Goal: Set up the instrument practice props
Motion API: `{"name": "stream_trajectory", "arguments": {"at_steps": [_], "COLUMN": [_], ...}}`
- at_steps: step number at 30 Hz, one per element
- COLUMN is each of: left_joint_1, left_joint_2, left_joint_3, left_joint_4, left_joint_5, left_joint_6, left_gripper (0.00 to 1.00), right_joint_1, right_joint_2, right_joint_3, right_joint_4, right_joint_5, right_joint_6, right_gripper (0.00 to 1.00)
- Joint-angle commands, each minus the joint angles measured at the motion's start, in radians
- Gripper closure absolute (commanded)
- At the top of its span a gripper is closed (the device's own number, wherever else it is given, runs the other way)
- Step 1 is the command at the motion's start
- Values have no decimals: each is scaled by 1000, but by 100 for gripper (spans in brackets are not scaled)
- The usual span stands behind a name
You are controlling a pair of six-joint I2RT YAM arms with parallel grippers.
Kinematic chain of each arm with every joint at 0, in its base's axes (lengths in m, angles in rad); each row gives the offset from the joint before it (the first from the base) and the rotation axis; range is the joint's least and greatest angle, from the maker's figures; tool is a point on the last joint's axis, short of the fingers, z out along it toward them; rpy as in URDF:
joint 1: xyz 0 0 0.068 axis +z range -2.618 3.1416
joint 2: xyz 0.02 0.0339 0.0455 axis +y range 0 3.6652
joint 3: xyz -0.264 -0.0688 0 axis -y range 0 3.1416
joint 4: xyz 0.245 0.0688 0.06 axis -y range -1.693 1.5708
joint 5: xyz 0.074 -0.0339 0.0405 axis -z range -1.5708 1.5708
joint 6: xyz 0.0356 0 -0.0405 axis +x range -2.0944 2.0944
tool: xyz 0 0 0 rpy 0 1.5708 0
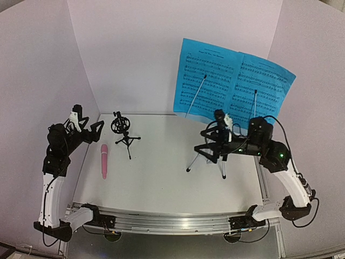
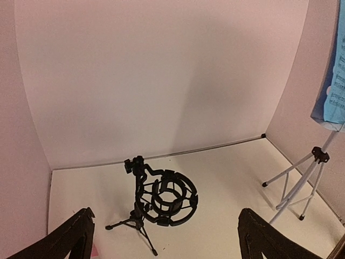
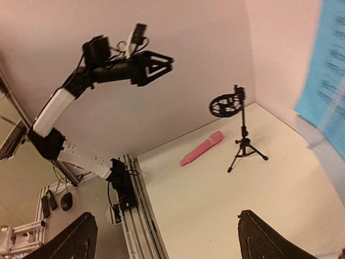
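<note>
The music stand's silver tripod legs (image 1: 190,163) stand at the table's right. Two blue sheet-music pages (image 1: 232,81) lie side by side on its desk, which they hide, each under a thin wire arm. The pink microphone (image 1: 104,160) lies flat near the left edge. Just right of it the black tripod mic mount (image 1: 123,132) stands upright with an empty ring. My left gripper (image 1: 98,132) hovers open above the microphone, facing the mount (image 2: 161,199). My right gripper (image 1: 201,141) hangs open and empty in front of the stand's pole. It looks across at the microphone (image 3: 202,148).
Pale walls close in the table on the left, back and right. An aluminium rail (image 1: 161,221) carrying both arm bases runs along the near edge. The stand's legs (image 2: 302,183) spread near the right wall. White table surface lies between the mount and the stand.
</note>
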Motion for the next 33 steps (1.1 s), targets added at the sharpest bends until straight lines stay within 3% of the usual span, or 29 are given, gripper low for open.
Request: {"name": "stream_trajectory", "arguments": {"at_steps": [1,7,14,17,21,28,33], "left_joint_1": [35,72,102,105,105,105,105], "left_joint_2": [-1,2,21,45,85,324,439], "left_joint_3": [-17,-85,-202,-245,-310,-274,-284], "left_joint_4": [-7,-7,-25,-25,-11,-131,-85], "left_joint_5": [19,-34,-208,-209,-204,-195,-286], "left_joint_6": [-27,-93,-224,-255,-279,-255,-184], "left_gripper": [8,8,4,4,2,5,5], "right_joint_1": [191,342,353,353,327,224,174], "right_joint_2": [108,227,187,182,141,59,-25], "right_joint_3": [51,-124,-547,-657,-820,-962,-1050], "right_joint_4": [21,105,521,595,730,758,745], "right_joint_5": [216,461,573,694,740,816,840], "right_joint_6": [-222,-313,-227,-185,-114,74,242], "right_gripper": [12,11,5,3,2,2,3]}}
